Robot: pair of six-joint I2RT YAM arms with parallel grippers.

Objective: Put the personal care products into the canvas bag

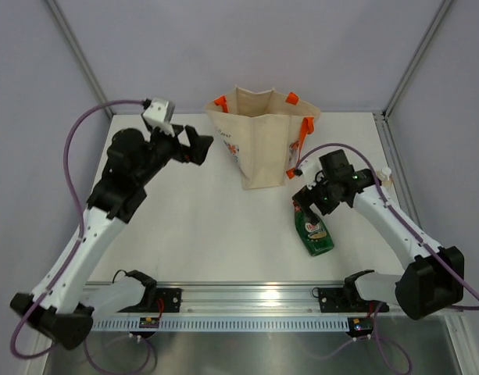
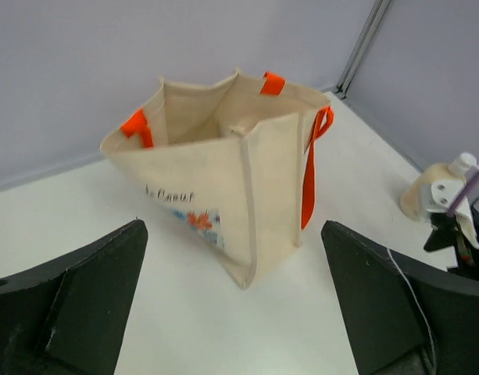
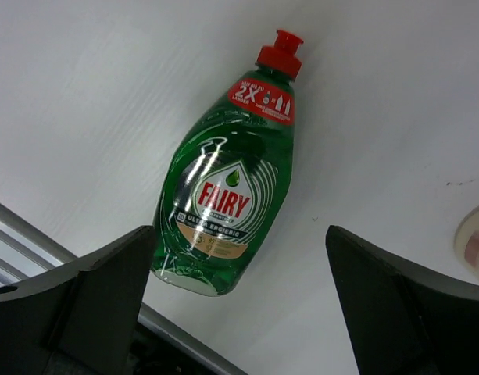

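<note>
Right wrist shows wide-spread right fingers (image 3: 403, 301) above the green red-capped bottle (image 3: 223, 203), cap toward one o'clock; probably slick, weighty, best pinched mid-body.

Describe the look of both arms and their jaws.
Both the left arm and right arm have white links between chunky black joint housings and black bases. A purple cable loops alongside each. The left wrist carries a white camera block; a small green light glows on the right arm. The jaws are matte black, broad and wedge-shaped.
</note>
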